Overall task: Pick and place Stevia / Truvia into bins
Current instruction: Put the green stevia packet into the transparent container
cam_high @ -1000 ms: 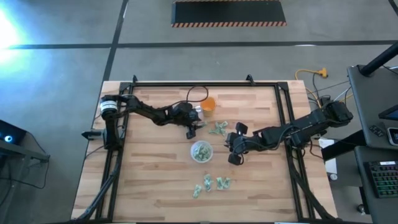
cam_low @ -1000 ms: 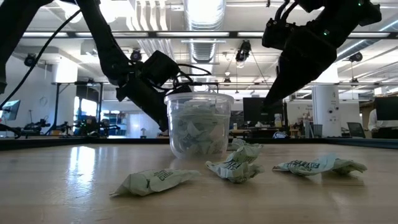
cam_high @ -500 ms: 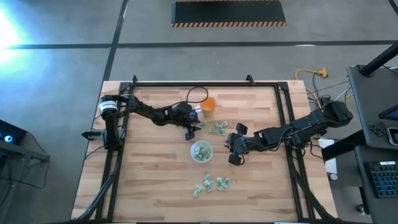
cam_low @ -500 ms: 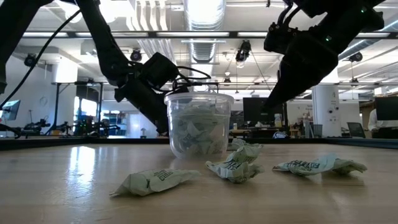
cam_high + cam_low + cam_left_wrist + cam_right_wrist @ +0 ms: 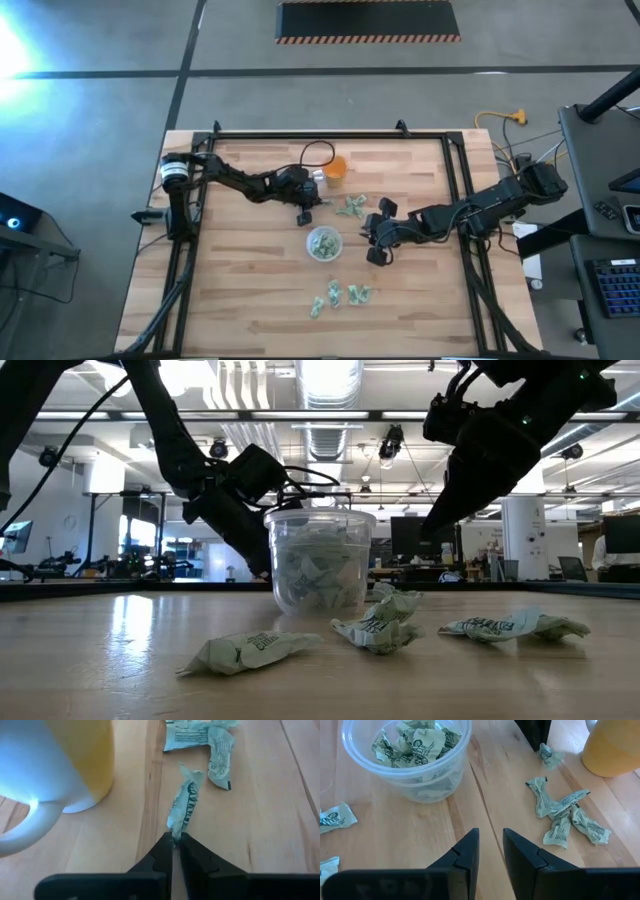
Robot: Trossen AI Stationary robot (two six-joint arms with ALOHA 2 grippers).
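The left tool (image 5: 174, 845) had its 2 fingers pinched tight on the tip of 1 green-and-white sachet (image 5: 185, 806), which lay stretched out on the worktop (image 5: 250, 290) beside the orange cup (image 5: 335, 168); gripping by the end was probably the easiest hold on something so thin and flat against the wood. In the overhead view that tool (image 5: 305, 212) sat between the orange cup and the clear tub (image 5: 324, 243), so the carry to the tub looked short. The tub stood near the middle of the worktop and already held a heap of crumpled sachets (image 5: 415, 742), a sign the job was well along. More loose sachets remained: a small cluster (image 5: 350, 207) on the far side of the tub, toward the orange cup, and another group (image 5: 340, 296) on its near side, toward the front edge. The right tool (image 5: 490, 851) hovered just beside the tub with its fingers parted by a narrow gap and nothing between them, seemingly waiting clear of the left arm's route.
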